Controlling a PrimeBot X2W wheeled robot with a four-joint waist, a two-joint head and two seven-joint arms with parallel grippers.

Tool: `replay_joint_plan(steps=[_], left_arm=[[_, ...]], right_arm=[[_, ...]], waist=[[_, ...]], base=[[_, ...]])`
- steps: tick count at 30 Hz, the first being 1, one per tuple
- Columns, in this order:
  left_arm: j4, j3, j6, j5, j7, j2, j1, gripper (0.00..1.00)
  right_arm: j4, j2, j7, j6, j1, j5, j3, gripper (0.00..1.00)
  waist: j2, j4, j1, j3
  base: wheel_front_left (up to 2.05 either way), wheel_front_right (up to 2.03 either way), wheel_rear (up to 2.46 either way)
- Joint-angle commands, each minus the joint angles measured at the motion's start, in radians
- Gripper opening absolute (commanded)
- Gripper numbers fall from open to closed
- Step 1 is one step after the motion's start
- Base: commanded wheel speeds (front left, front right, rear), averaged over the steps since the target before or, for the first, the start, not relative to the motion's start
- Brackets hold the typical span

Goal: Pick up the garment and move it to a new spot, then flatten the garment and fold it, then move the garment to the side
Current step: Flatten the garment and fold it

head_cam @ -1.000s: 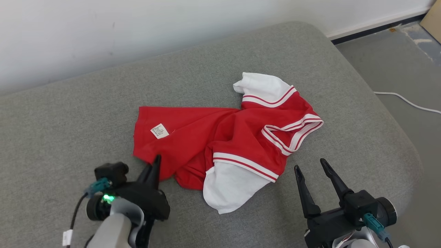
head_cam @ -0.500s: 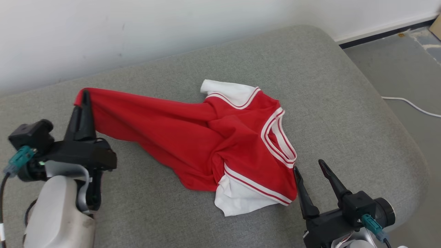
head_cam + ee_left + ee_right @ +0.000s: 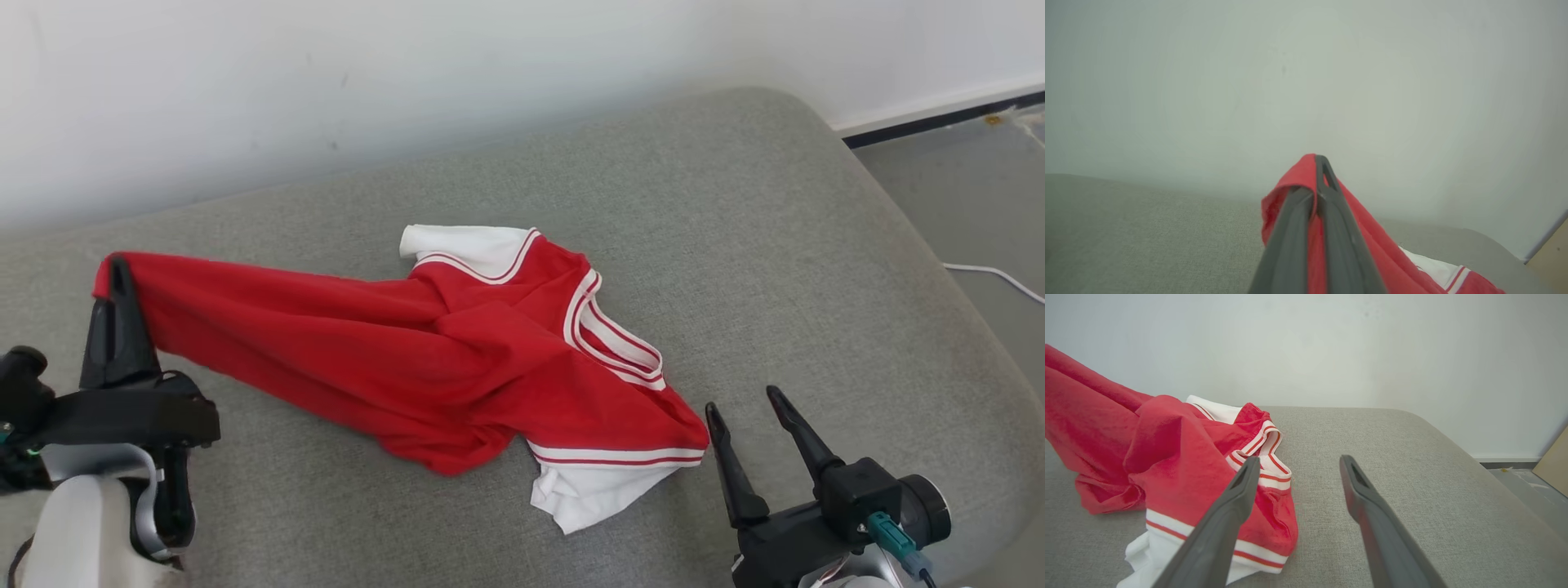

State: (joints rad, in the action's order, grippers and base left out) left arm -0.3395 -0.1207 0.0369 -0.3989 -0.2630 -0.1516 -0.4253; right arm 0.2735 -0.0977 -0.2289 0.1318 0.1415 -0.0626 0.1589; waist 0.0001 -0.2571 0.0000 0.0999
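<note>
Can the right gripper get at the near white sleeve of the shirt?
Probably yes: the right gripper is open, and the white sleeve of the shirt lies beside it on the couch, nothing between.

Bright, even, diffuse light, soft faint shadows, wrist views hazy, edges bowed

Left end effector (image 3: 120,268) clamped, right end effector (image 3: 741,402) spread.
Left jaws pinch edge of red-and-white fabric garment (image 3: 457,351); right jaws apart, at lower right, pointing up the head view.
</note>
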Motion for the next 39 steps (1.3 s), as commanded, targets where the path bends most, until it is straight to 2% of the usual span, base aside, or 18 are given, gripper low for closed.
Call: replay_joint_plan(steps=[1, 10, 16, 20, 24, 30, 32, 38, 39], left_arm=[[0.022, 0.005, 0.007, 0.019, -0.003, 0.006, 0.011, 0.0], [0.276, 0.093, 0.017, 0.07, 0.015, 0.055, 0.092, 0.0], [0.48, 0.18, 0.001, 0.062, 0.1, 0.077, 0.141, 0.0], [0.554, 0.22, -0.01, 0.063, 0.162, 0.079, 0.129, 0.0], [0.478, 0.215, -0.003, 0.057, 0.211, 0.052, 0.082, 0.0], [0.203, 0.195, 0.025, 0.08, 0.225, -0.032, -0.057, 0.0], [0.155, 0.189, 0.026, 0.085, 0.217, -0.044, -0.085, 0.0], [-0.08, 0.153, -0.018, 0.121, 0.188, -0.105, -0.23, 0.0], [-0.123, 0.152, -0.02, 0.12, 0.194, -0.108, -0.247, 0.45]], right_arm=[[-0.003, -0.002, 0.002, -0.002, -0.012, -0.007, 0.004, 1.0], [-0.009, -0.002, 0.011, -0.002, -0.033, -0.009, -0.002, 1.0], [-0.015, 0.006, 0.013, -0.002, -0.044, -0.01, -0.012, 1.0], [-0.021, 0.012, 0.012, -0.002, -0.049, -0.01, -0.019, 1.0], [-0.026, 0.016, 0.007, -0.002, -0.033, -0.014, -0.014, 1.0], [-0.021, 0.022, -0.002, -0.002, 0.007, -0.018, 0.011, 1.0], [-0.02, 0.023, -0.003, -0.002, 0.015, -0.018, 0.014, 1.0], [-0.017, 0.026, -0.012, -0.002, 0.055, -0.016, 0.033, 1.0], [-0.016, 0.026, -0.014, -0.002, 0.059, -0.016, 0.033, 1.0]], waist=[[-0.0001, 0.012, 0.0, -0.014], [-0.0001, 0.041, 0.0, -0.046], [-0.0001, 0.05, 0.0, -0.052], [-0.0001, 0.041, 0.0, -0.044], [-0.0001, 0.023, 0.0, -0.018], [-0.0001, -0.023, 0.0, 0.054], [-0.0001, -0.031, 0.0, 0.067], [-0.0001, -0.063, 0.0, 0.15], [-0.0001, -0.065, 0.0, 0.16]], base=[[0.0, 0.0, 0.0], [0.0, 0.0, 0.0], [0.0, 0.0, 0.0], [0.0, 0.0, 0.0], [0.0, 0.0, 0.0], [0.0, 0.0, 0.0], [0.0, 0.0, 0.0], [0.0, 0.0, 0.0], [0.0, 0.0, 0.0]])
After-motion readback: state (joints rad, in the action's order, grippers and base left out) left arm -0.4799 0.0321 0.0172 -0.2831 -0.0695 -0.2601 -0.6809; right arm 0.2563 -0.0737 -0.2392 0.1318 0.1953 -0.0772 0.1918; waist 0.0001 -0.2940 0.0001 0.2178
